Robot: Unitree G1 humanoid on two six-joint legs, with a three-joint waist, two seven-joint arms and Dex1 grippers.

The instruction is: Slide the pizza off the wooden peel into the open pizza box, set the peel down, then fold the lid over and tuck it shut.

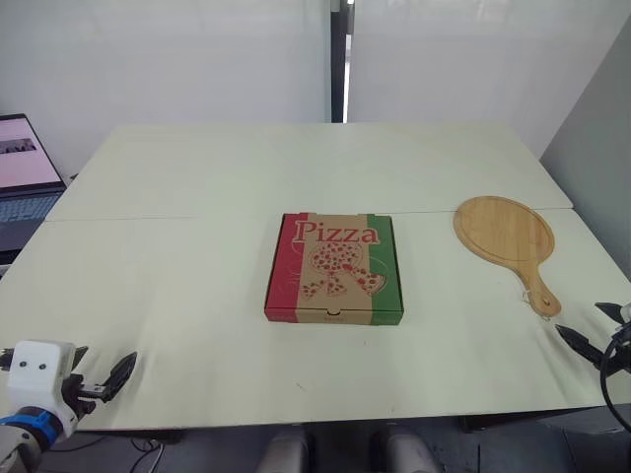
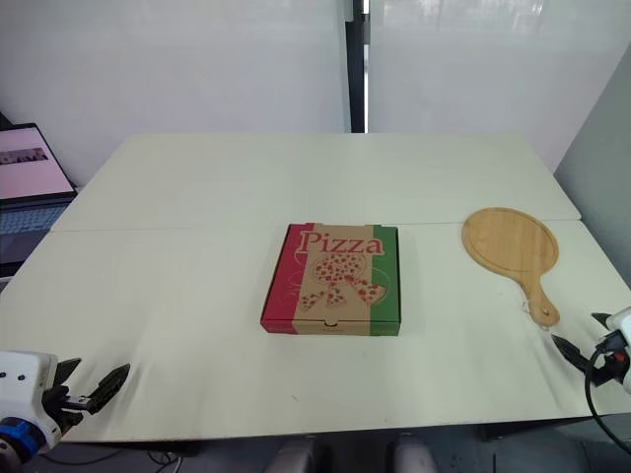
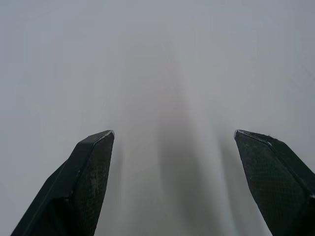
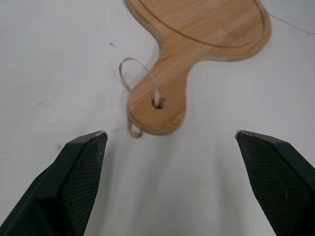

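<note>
Tabletop (image 1: pixel 177 296) of pale cream colour spreads wide under both arms, and a thin seam crosses it from side to side just behind the box. At its middle lies the pizza box (image 1: pixel 335 268), closed, with the lid flat and the front flap down. The lid carries the word "Pizza" in red letters near its far edge. Below it is a red drawing of a round pizza with three slices beneath it. A red band runs down the box's left side and a green band down its right, with plain brown card between them. No other writing on the box can be read.

On the robot's right, well apart from the box, the wooden peel (image 1: pixel 505 232) lies flat on the table. Its round blade is bare wood with a groove near the rim, and its short handle (image 1: pixel 541 291) points toward the near right edge. The handle has a hole (image 4: pixel 158 103) with a thin brown loop (image 4: pixel 132 129) through it, which lies curled on the table.

At the far left, off the table, stands a laptop (image 1: pixel 20 187) with a lit pinkish screen; its text is too small to read.

The left gripper (image 2: pixel 97 372) hovers over the near left corner of the table, fingers spread wide with nothing between them. The right gripper (image 4: pixel 170 132) hangs at the near right edge, just beside the end of the handle, fingers also spread and holding nothing.
</note>
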